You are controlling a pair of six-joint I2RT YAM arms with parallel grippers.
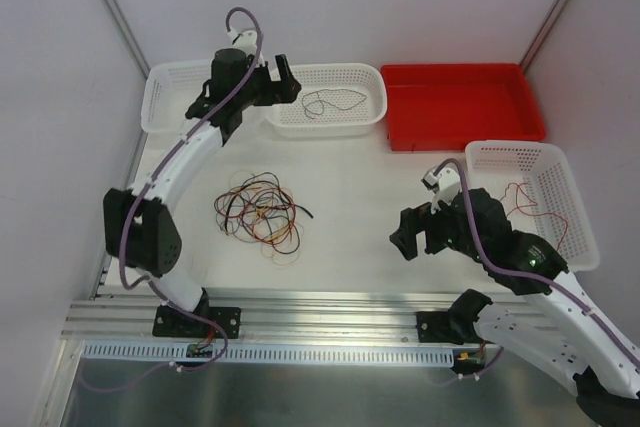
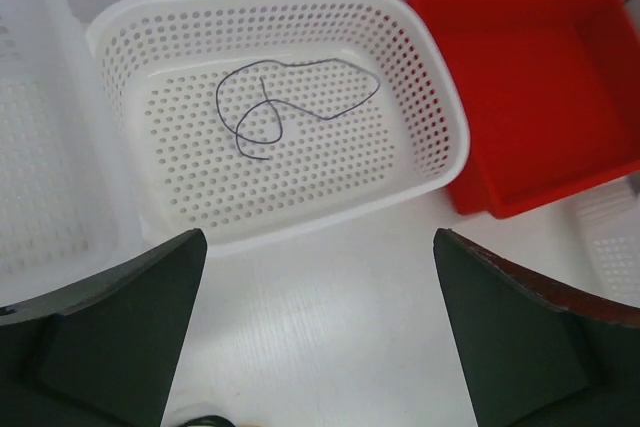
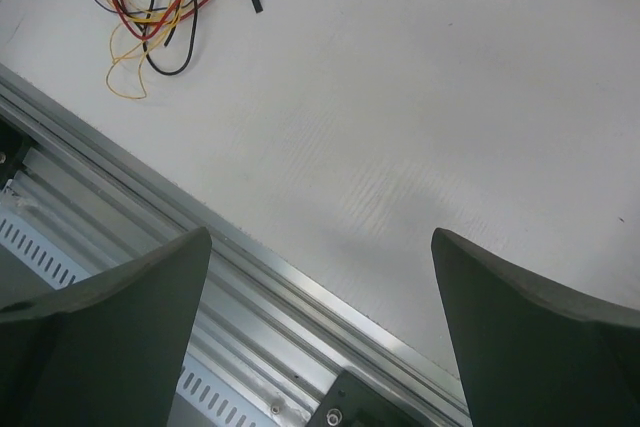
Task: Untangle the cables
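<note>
Left of centre in the top view, the cables [image 1: 262, 215] lie tangled on the table [image 1: 360, 177], light, limp and prone to snag, so an outlying yellow loop [image 3: 128, 95] at the lower edge looks the best hold; left gripper [image 2: 318, 247] and right gripper [image 3: 320, 242] both gape empty.

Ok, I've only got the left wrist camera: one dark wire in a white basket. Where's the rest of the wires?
Observer: The tangle lies on the table, short of that far basket, toward the near edge.
Operator: Any other wire sorted already?
Observer: One red wire lies in the right-hand basket, also white.
Operator: Is the right tool holding anything?
Observer: No, the right tool is open and empty, above the table's near edge.
</note>
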